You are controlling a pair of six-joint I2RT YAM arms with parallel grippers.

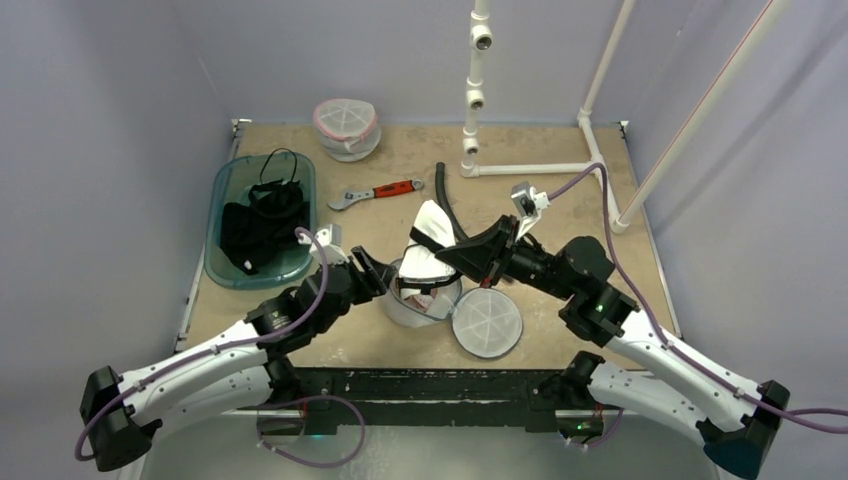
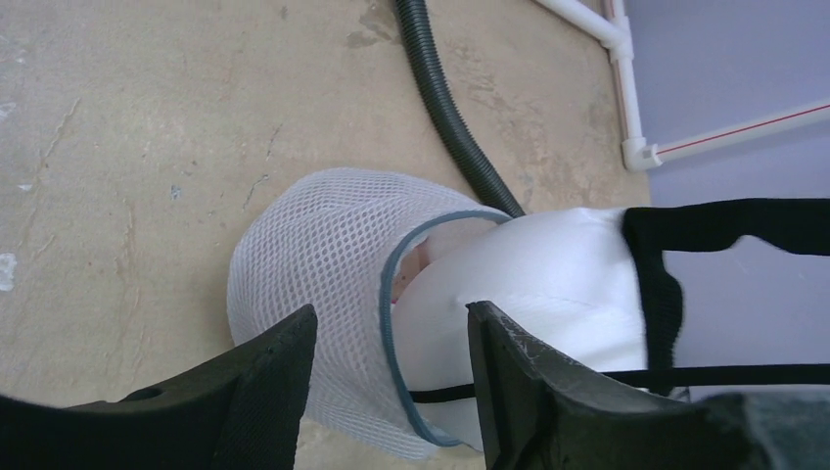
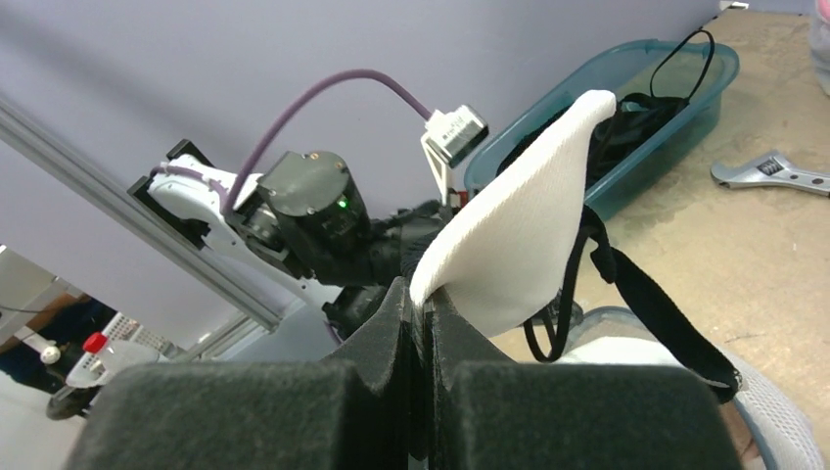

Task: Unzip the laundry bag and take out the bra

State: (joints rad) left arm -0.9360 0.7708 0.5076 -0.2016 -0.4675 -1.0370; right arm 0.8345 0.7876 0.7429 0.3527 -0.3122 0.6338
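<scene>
Your laundry bag (image 1: 405, 308) sits in the middle of the desk (image 1: 560, 150). It's a round white mesh pod with a grey-blue zip rim, and it's gaping open. The bra (image 1: 432, 228) stands half out of its mouth, with the lower part down inside. A round mesh panel (image 1: 487, 323) lies flat just beside the bag on its right. Back left, the teal tub (image 1: 230, 185) holds a heap of black garments (image 1: 255, 225), and a second mesh bag (image 1: 347, 128) sits at the far edge.

The bra is smooth white padded fabric, a curved cup with black elastic straps (image 3: 646, 304) trailing down. Your right hand (image 3: 421, 313) is pinched tight on the cup's edge and holds it up above the bag. Your left hand (image 2: 391, 338) stands open at the bag's rim with its fingers well apart and nothing clamped. Whether they touch the mesh, you can't tell from here.
</scene>
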